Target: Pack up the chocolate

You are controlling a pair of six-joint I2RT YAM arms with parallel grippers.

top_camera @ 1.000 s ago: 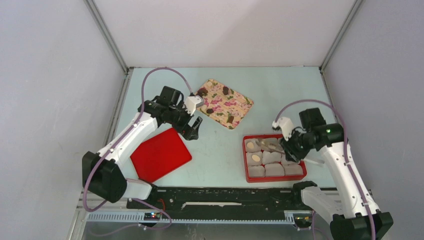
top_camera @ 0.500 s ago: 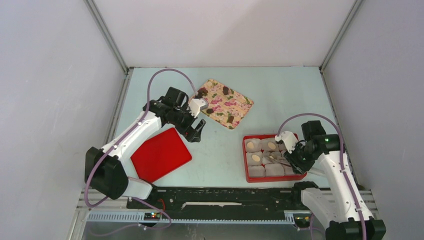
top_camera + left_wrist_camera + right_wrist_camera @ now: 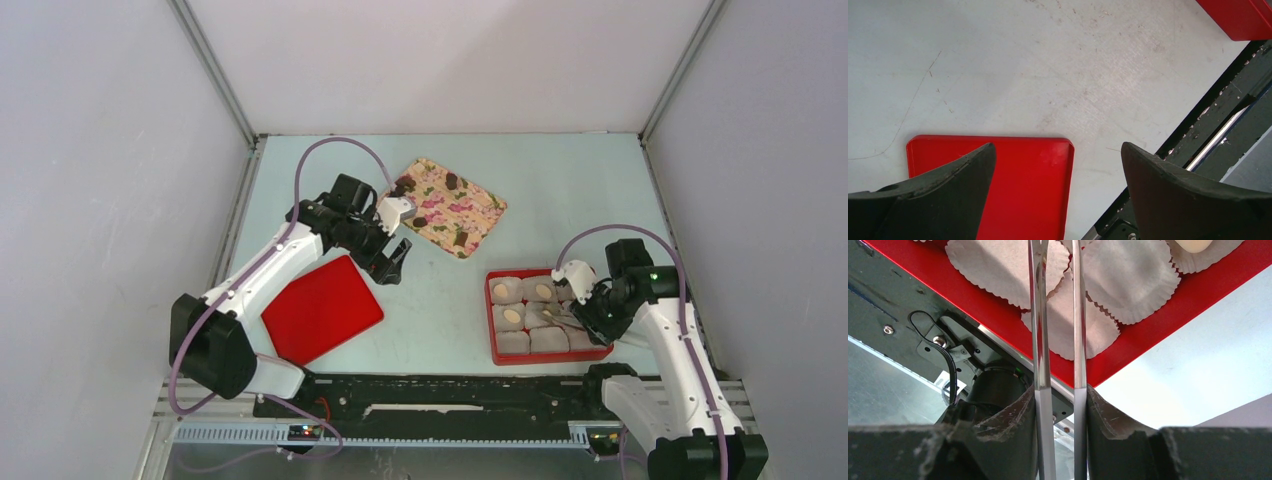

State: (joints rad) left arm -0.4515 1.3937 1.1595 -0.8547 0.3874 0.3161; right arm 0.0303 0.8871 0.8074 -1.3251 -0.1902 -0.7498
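Pale counter (image 3: 560,190) boxed in by plain walls

We see a light blue-green counter closed in on three sides by flat, matte, greyish-white panels: the left wall (image 3: 100,170), the far wall (image 3: 450,60) and the right wall (image 3: 775,170). A slim aluminium post (image 3: 212,70) runs up each far corner. A black rail (image 3: 450,393) lies along the near edge. The light is soft and even. Close up, the counter surface shows fine scratches (image 3: 910,107) and scuffs.
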